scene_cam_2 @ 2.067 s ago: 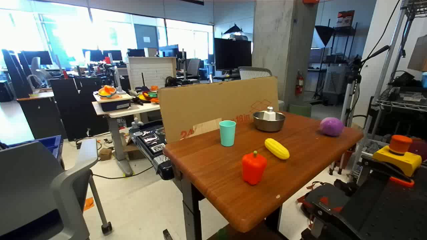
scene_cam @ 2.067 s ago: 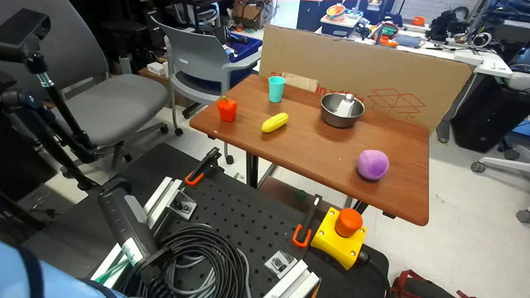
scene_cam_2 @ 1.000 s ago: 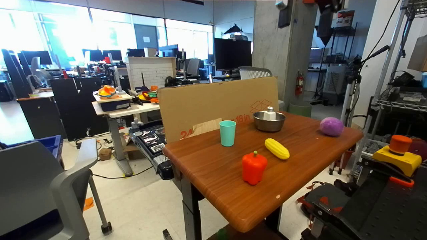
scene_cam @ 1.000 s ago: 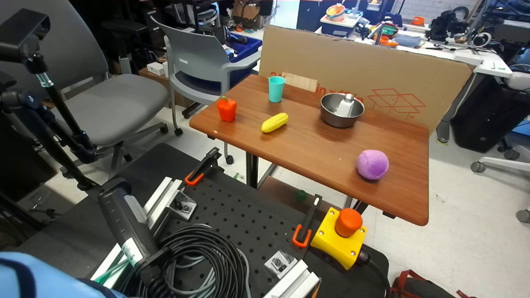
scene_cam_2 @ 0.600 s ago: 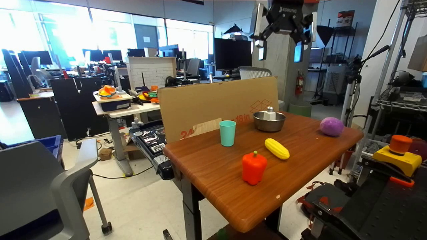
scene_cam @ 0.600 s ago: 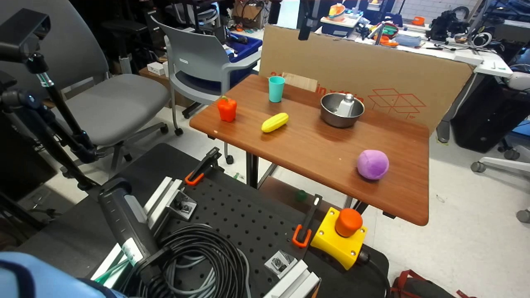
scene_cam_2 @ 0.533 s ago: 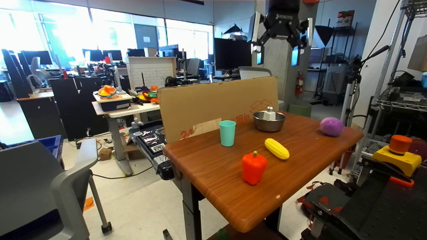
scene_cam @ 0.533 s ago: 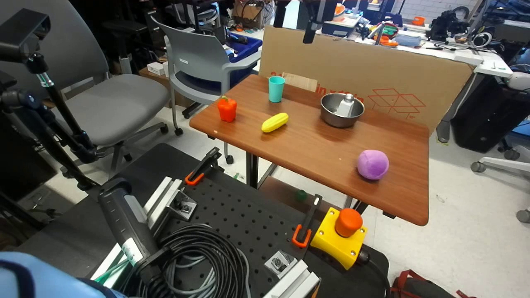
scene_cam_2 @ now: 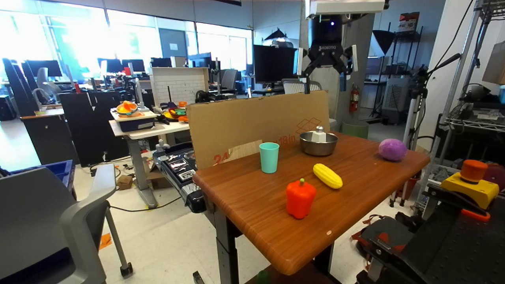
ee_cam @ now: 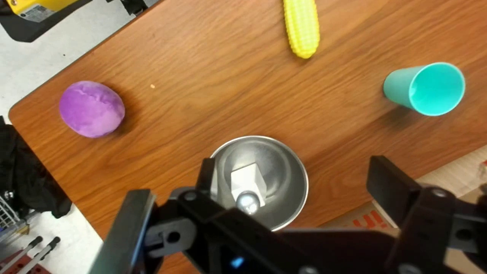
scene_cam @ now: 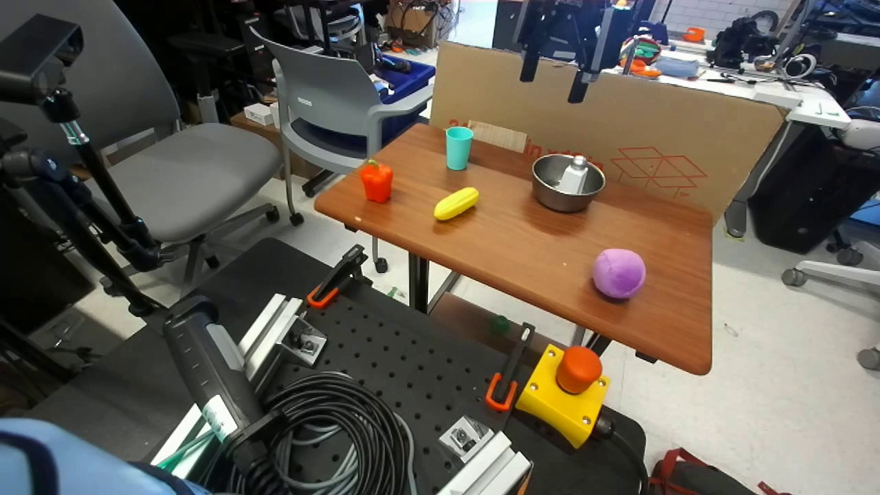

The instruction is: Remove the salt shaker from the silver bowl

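Both exterior views: a brown desk (scene_cam: 522, 240) is standing beside a gray chair (scene_cam: 330, 96), cardboard (scene_cam: 619, 127) walling one edge — wide-spread, empty jaws are hanging above.

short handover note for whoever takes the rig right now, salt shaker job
Pincer: open, empty, hanging above the table.
Salt shaker: inside the silver bowl, not gripped; the bowl sits on the table.
Done: shaker not yet removed.
Left: lower to the shaker, grip it, lift it out past the rim, then probably set it down on the table.
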Controlling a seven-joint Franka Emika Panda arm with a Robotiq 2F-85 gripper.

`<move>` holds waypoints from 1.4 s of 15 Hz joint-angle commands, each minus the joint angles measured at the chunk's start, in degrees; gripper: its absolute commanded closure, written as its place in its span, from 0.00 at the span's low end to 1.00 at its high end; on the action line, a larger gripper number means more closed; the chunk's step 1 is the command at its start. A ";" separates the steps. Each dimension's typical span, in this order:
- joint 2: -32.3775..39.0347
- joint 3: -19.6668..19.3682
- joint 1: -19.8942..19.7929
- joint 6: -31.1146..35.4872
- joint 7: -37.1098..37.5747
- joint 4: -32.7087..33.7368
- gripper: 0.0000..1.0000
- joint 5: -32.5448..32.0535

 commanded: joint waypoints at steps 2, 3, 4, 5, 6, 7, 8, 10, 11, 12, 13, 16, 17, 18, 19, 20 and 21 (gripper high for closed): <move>6.43 -2.65 0.36 -2.24 0.47 6.49 0.00 -1.27; 7.56 -2.92 0.19 -2.39 -0.13 7.03 0.00 -0.90; 8.57 -3.17 0.17 -2.70 -0.42 7.60 0.00 -0.80; 9.67 -3.43 0.20 -1.90 -0.28 7.97 0.00 -0.71; 10.77 -3.70 0.33 -1.85 -0.18 8.57 0.00 -0.95; 11.75 -3.93 0.40 -1.65 -0.06 9.11 0.00 -1.02; 12.60 -4.11 0.40 -1.66 0.00 9.66 0.00 -0.95; 14.09 -4.62 0.41 -1.23 0.15 10.68 0.00 -1.11; 14.76 -4.91 0.40 -1.07 0.26 11.20 0.00 -1.21; 15.36 -5.15 0.38 -0.93 0.20 11.74 0.00 -1.26; 16.05 -5.37 0.36 -1.06 0.16 12.41 0.00 -1.29; 18.12 -6.03 0.44 -1.40 0.31 14.54 0.00 -1.55; 18.97 -6.26 0.44 -1.63 0.41 15.48 0.00 -1.62; 19.86 -6.33 0.33 -2.01 0.27 16.44 0.00 -1.45; 20.84 -6.41 0.30 -2.48 0.33 17.49 0.00 -1.30; 21.76 -6.49 0.38 -2.80 0.32 18.41 0.00 -1.32; 22.65 -6.46 0.43 -3.26 0.31 19.38 0.00 -1.19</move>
